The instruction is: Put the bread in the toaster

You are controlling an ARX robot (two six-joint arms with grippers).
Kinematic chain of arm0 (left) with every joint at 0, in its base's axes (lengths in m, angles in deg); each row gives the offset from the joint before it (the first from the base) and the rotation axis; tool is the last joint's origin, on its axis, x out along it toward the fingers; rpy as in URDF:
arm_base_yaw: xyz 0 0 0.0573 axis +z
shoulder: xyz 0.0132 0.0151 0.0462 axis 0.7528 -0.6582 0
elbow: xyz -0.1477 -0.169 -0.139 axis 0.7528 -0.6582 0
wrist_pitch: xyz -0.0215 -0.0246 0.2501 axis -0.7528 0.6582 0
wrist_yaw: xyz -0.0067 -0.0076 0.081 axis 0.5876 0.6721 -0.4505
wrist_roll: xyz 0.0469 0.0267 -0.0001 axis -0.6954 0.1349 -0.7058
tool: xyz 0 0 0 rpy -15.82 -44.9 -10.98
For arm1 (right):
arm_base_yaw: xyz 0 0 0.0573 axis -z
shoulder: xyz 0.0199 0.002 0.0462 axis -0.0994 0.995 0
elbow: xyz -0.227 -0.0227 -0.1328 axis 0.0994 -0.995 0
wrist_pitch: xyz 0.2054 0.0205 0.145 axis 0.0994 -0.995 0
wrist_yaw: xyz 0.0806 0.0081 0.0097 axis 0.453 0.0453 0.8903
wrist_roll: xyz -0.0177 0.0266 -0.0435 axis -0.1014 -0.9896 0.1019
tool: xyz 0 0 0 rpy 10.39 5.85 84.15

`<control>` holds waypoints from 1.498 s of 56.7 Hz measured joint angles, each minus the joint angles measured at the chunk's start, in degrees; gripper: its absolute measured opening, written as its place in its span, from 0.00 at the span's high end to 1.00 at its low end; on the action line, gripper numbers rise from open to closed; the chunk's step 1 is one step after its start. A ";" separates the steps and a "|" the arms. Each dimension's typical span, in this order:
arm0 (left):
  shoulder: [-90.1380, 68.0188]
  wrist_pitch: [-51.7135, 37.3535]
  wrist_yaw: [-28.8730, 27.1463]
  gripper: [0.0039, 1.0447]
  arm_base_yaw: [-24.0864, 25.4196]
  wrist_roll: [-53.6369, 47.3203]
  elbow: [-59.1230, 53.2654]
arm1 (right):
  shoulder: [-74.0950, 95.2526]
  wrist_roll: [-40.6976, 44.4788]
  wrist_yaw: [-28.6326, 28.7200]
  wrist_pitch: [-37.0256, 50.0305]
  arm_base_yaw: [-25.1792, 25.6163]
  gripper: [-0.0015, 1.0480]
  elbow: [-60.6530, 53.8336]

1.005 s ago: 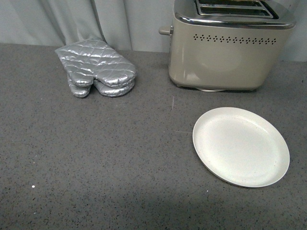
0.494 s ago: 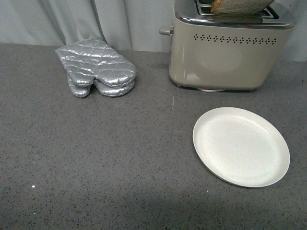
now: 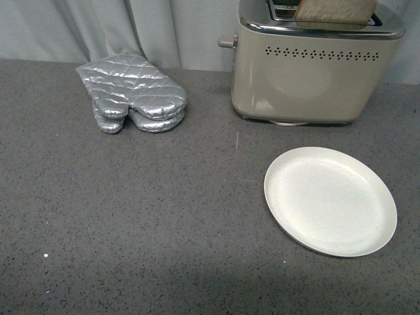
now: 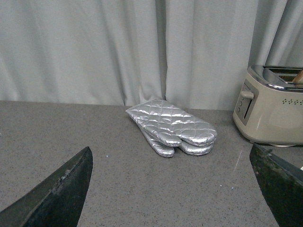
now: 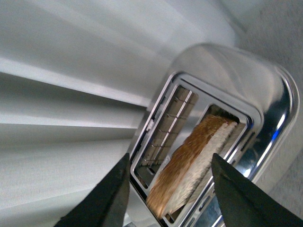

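- Since half a second ago, the flat brown slice of bread point(image 3: 335, 10) has tipped up straighter and sunk lower. One second ago I saw no bread there at all.
- The biggest thing is the grey speckled counter point(image 3: 131, 216), with a pale curtain point(image 3: 98, 26) hanging behind it.
- Next comes the big cream toaster with a shiny top point(image 3: 308, 72), at the back on the right. The bread stands in the slot nearer to me, and its top pokes out.
- A round white plate point(image 3: 330, 200) lies near the toaster, in front of it.
- A puffy silver oven mitt point(image 3: 134, 95) lies at the back left, well apart from the toaster.
- My right gripper point(image 5: 170, 158) hangs over the toaster. Its two dark fingers point(image 5: 109, 198) are spread wide, with the bread down below between them, and they are not squeezing it.
- My left gripper point(image 4: 170, 161) is spread wide too and holds nothing. It looks toward the mitt.
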 joint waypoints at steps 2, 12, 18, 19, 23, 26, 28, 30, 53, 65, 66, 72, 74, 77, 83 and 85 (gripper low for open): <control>0.00 0.00 0.00 0.06 0.00 0.00 0.00 | -1.64 5.66 -1.40 4.66 -0.02 0.42 -2.51; 0.00 0.00 0.00 0.06 0.00 0.00 0.00 | -14.38 38.36 -1.81 31.41 -0.87 0.08 -20.61; 0.00 0.00 0.00 0.06 0.00 0.00 0.00 | -21.90 54.45 1.31 39.69 -0.87 0.09 -32.13; 0.00 0.00 0.00 0.06 0.00 0.00 0.00 | -23.02 55.98 1.55 40.59 -0.87 0.09 -33.99; 0.00 0.00 0.00 0.06 0.00 0.00 0.00 | -26.21 61.55 1.90 42.38 -0.52 0.09 -39.43; 0.00 0.00 0.00 0.06 0.00 0.00 0.00 | -29.05 65.46 2.38 43.30 0.11 0.09 -43.80; 0.00 0.00 0.00 0.06 0.00 0.00 0.00 | -31.10 68.35 2.49 46.25 0.72 0.10 -47.56; 0.00 0.00 0.00 0.06 0.00 0.00 0.00 | -32.98 69.55 6.21 49.11 1.77 0.15 -50.75; 0.00 0.00 0.00 0.06 0.00 0.00 0.00 | -49.83 72.11 16.94 55.17 8.85 0.94 -72.87; 0.00 0.00 0.00 0.06 0.00 0.00 0.00 | -56.46 72.26 18.80 53.72 10.67 0.99 -78.01; 0.00 0.00 0.00 0.06 0.00 0.00 0.00 | -57.18 72.26 19.76 53.44 11.26 0.99 -78.44; 0.00 0.00 0.00 0.06 0.00 0.00 0.00 | -59.95 72.28 22.86 52.22 14.27 0.99 -79.87; 0.00 0.00 0.00 0.06 0.00 0.00 0.00 | -61.22 72.28 22.77 51.56 14.91 0.99 -80.52; 0.00 0.00 0.00 0.06 0.00 0.00 0.00 | -62.90 72.28 22.86 50.62 15.15 0.99 -81.35; 0.00 0.00 0.00 0.06 0.00 0.00 0.00 | -66.27 72.28 23.10 48.52 15.15 0.99 -82.75; 0.00 0.00 0.00 0.06 0.00 0.00 0.00 | -67.63 72.28 23.10 47.65 15.15 0.99 -83.14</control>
